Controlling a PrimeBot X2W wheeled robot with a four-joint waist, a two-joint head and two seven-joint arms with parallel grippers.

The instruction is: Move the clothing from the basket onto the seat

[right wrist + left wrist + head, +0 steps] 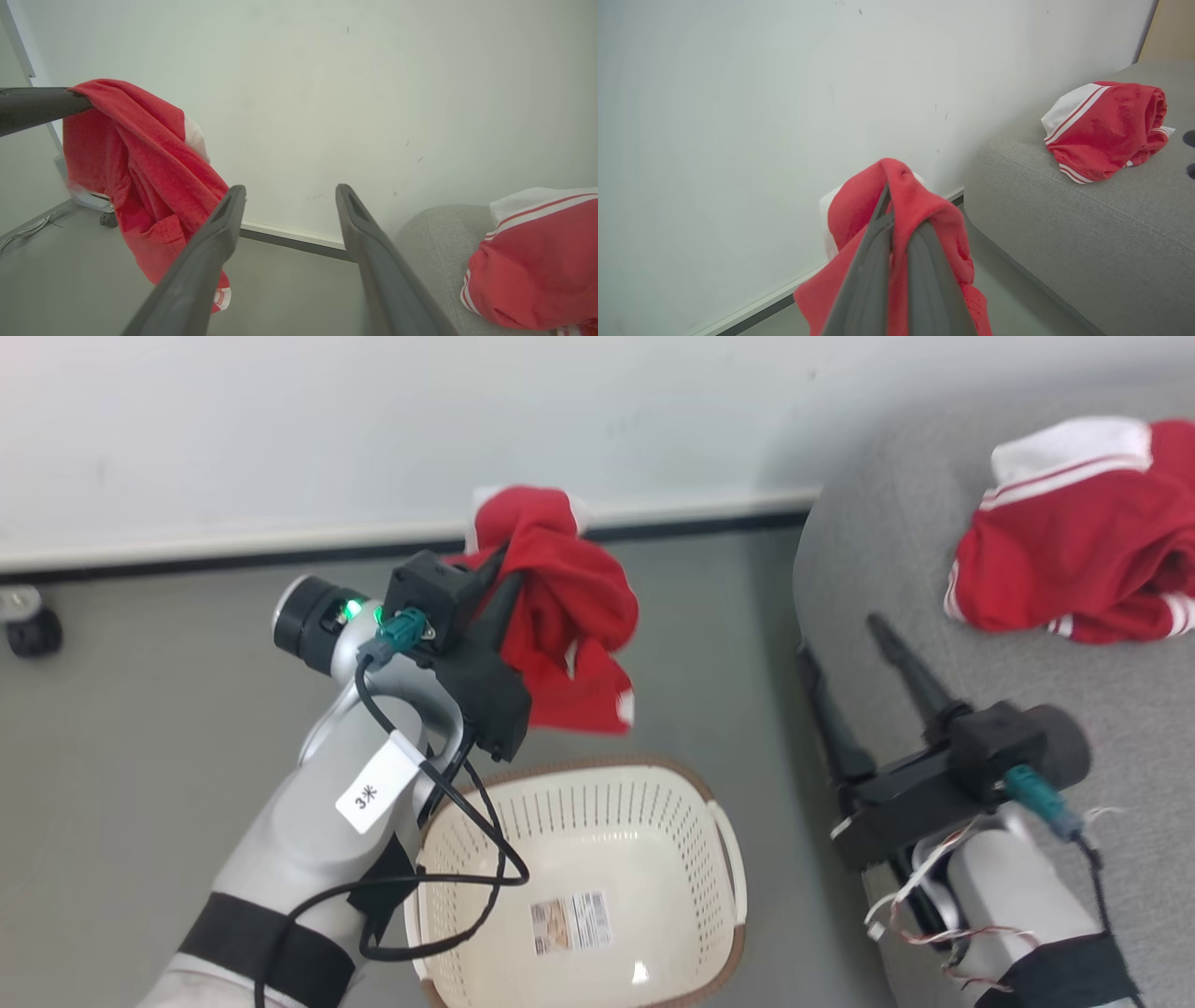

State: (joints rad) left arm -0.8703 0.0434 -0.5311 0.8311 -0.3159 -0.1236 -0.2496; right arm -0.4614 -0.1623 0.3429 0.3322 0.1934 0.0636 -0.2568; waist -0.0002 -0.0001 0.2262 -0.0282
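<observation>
Head view showed the left jaws clenched on one red garment (560, 607), raised clear above the basket (724, 859), which looked emptied apart from a label on its bottom. The cloth draped from the jaws with its long axis running roughly from eleven o'clock down to five o'clock, its loose hem hanging above the basket's far rim. The seat (878, 551) lay at about three o'clock from that grip, across a strip of floor (719, 616), and the other red garment (1074, 551), with white striped trim, already rested on it toward two o'clock. The right jaws stood released and empty, pointing to eleven o'clock beside the seat's edge. That arm was nearer the seat, yet the left carried the load. Left wrist view had the jaw tips buried in fabric, so the bite was perhaps shallow, though hard to judge. The coming move, I judged, was to lower the cloth into the basket and let it go.
</observation>
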